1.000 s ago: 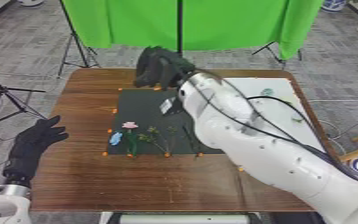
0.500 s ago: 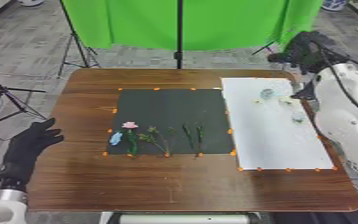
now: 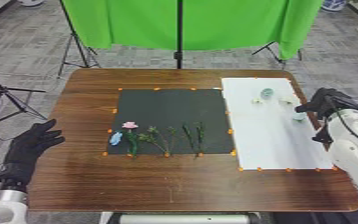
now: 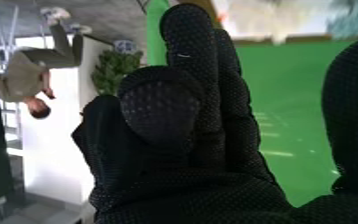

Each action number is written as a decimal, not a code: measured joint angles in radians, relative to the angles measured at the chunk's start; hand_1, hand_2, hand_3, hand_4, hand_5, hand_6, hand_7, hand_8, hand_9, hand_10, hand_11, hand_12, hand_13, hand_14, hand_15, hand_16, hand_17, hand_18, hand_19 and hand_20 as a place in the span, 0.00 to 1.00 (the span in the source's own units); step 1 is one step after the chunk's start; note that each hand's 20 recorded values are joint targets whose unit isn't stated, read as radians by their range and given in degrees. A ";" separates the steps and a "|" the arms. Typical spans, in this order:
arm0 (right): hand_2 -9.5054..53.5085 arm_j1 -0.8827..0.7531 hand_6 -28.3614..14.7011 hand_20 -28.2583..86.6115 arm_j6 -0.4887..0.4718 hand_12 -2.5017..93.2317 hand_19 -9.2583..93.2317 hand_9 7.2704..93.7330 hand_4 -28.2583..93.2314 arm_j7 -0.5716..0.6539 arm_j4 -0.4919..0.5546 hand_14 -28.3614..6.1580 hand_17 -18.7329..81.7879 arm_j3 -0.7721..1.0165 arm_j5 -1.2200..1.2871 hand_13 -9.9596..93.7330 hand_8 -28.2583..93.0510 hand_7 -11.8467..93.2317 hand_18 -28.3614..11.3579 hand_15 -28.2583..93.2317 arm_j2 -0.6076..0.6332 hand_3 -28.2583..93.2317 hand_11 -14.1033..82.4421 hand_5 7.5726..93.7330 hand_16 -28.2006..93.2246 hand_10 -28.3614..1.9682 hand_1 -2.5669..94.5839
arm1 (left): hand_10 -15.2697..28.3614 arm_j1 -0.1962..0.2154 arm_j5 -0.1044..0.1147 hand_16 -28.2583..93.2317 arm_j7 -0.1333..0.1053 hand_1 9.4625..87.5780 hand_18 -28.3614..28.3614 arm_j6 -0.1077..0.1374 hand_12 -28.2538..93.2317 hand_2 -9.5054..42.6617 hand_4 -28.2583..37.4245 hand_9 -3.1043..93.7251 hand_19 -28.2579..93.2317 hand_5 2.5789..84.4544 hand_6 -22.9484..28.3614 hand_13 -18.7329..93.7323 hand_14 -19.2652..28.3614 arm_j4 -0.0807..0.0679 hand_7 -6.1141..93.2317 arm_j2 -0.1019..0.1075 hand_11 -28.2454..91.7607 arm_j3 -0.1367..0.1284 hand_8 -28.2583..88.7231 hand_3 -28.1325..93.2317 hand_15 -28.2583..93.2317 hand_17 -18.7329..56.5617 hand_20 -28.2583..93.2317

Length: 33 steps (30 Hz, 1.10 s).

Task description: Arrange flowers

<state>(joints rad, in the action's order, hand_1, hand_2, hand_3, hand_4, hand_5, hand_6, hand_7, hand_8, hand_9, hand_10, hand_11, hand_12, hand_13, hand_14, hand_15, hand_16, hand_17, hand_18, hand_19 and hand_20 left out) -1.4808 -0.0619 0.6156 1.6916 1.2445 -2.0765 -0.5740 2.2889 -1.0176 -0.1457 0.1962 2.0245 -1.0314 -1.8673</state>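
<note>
Pale flowers (image 3: 267, 93) are seen beside the right hand (image 3: 331, 103).
They are laid toward the tabletop's (image 3: 193, 185) far right corner; the pink flower (image 3: 130, 125) is laid well away, toward the left edge. On the right hand and left hand (image 3: 33, 142), thumb and fingers are held apart.

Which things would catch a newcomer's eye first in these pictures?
Probably the bright green cloth hanging beyond the table, then the white rectangular sheet on the table's right side. Next might come the pink flower on the dark rectangular mat, near its left edge.
</note>
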 measured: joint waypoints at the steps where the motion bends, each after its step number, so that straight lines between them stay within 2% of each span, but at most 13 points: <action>1: 0.03 0.001 0.62 0.73 0.009 0.32 1.00 0.83 0.14 0.001 -0.006 0.64 0.76 -0.007 0.002 0.92 0.17 0.26 0.27 0.74 -0.006 0.75 0.45 0.67 0.52 0.44 0.28 | 0.70 0.000 -0.001 0.22 0.001 0.15 0.75 0.000 0.34 0.50 0.00 0.49 0.37 0.50 0.60 0.52 0.83 0.000 0.14 0.000 0.42 0.001 0.20 0.73 0.46 0.38 0.40; 6: 0.01 0.005 0.61 0.73 0.048 0.32 1.00 0.83 0.14 0.006 -0.034 0.65 0.77 -0.039 0.010 0.93 0.17 0.25 0.27 0.73 -0.030 0.77 0.46 0.65 0.52 0.46 0.31 | 0.70 0.000 -0.002 0.22 0.005 0.15 0.75 0.000 0.34 0.49 0.00 0.49 0.37 0.50 0.60 0.52 0.83 -0.001 0.14 0.000 0.42 0.002 0.20 0.73 0.46 0.38 0.40; 12: 0.00 0.013 0.61 0.73 0.095 0.31 1.00 0.86 0.12 0.018 -0.069 0.70 0.78 -0.082 0.015 0.94 0.17 0.28 0.31 0.73 -0.050 0.78 0.47 0.67 0.52 0.52 0.44 | 0.70 0.000 -0.004 0.22 0.009 0.16 0.75 -0.001 0.34 0.49 0.00 0.49 0.37 0.50 0.60 0.52 0.83 -0.002 0.14 0.000 0.42 0.004 0.20 0.73 0.46 0.38 0.40; 15: 0.00 0.021 0.59 0.73 0.156 0.35 1.00 0.88 0.10 0.026 -0.079 0.72 0.79 -0.111 0.022 0.95 0.28 0.28 0.32 0.73 -0.056 0.75 0.45 0.70 0.52 0.55 0.52 | 0.70 0.000 -0.004 0.22 0.010 0.16 0.75 -0.001 0.34 0.49 0.00 0.49 0.37 0.50 0.60 0.52 0.83 -0.002 0.14 0.000 0.42 0.004 0.20 0.73 0.46 0.38 0.40; 18: 0.00 0.031 0.59 0.73 0.207 0.42 1.00 0.92 0.11 0.028 -0.087 0.74 0.81 -0.131 0.029 0.97 0.33 0.30 0.34 0.72 -0.061 0.71 0.40 0.77 0.53 0.61 0.60 | 0.70 0.000 -0.004 0.22 0.010 0.16 0.75 -0.001 0.34 0.48 0.00 0.49 0.37 0.50 0.60 0.52 0.83 -0.002 0.14 -0.001 0.42 0.004 0.20 0.73 0.46 0.38 0.40; 22: 0.00 0.033 0.61 0.73 0.214 0.46 1.00 0.94 0.11 0.030 -0.078 0.77 0.81 -0.127 0.025 0.97 0.34 0.33 0.35 0.72 -0.067 0.71 0.36 0.80 0.53 0.64 0.63 | 0.70 0.000 -0.004 0.22 0.009 0.16 0.75 -0.001 0.34 0.48 0.00 0.49 0.37 0.50 0.60 0.52 0.83 -0.002 0.14 -0.003 0.42 0.004 0.20 0.73 0.46 0.38 0.40; 24: 0.00 0.013 0.61 0.73 0.204 0.46 1.00 0.94 0.11 0.036 -0.048 0.77 0.81 -0.090 0.014 0.97 0.34 0.33 0.35 0.72 -0.073 0.72 0.36 0.80 0.53 0.63 0.63 | 0.70 0.000 -0.004 0.22 0.009 0.16 0.75 -0.001 0.34 0.48 0.00 0.49 0.37 0.50 0.60 0.52 0.83 -0.002 0.14 -0.004 0.42 0.003 0.20 0.73 0.46 0.38 0.40; 28: 0.00 -0.041 0.61 0.73 0.203 0.47 1.00 0.95 0.11 0.038 0.082 0.78 0.81 0.009 0.004 0.97 0.34 0.33 0.35 0.72 -0.077 0.72 0.36 0.81 0.53 0.63 0.63 | 0.70 0.002 -0.004 0.22 0.009 0.16 0.75 -0.001 0.34 0.48 0.00 0.49 0.37 0.50 0.60 0.52 0.83 -0.001 0.14 -0.006 0.42 0.000 0.20 0.73 0.46 0.38 0.40; 33: 0.00 0.053 0.61 0.73 0.257 0.47 1.00 0.95 0.11 -0.023 0.210 0.78 0.81 -0.077 0.040 0.97 0.35 0.33 0.36 0.72 -0.072 0.72 0.36 0.81 0.54 0.64 0.63 | 0.70 0.004 -0.004 0.22 0.009 0.16 0.75 -0.001 0.34 0.48 0.00 0.49 0.37 0.50 0.60 0.52 0.83 -0.001 0.14 -0.006 0.42 -0.004 0.20 0.73 0.46 0.38 0.40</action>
<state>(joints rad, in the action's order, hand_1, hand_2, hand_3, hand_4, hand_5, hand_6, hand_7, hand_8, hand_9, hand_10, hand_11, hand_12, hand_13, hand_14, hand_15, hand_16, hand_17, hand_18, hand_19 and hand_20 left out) -1.4277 0.1956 0.5930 1.9016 1.1672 -2.0364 -0.6464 2.2928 -1.0218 -0.1363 0.1955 2.0236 -1.0370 -1.8710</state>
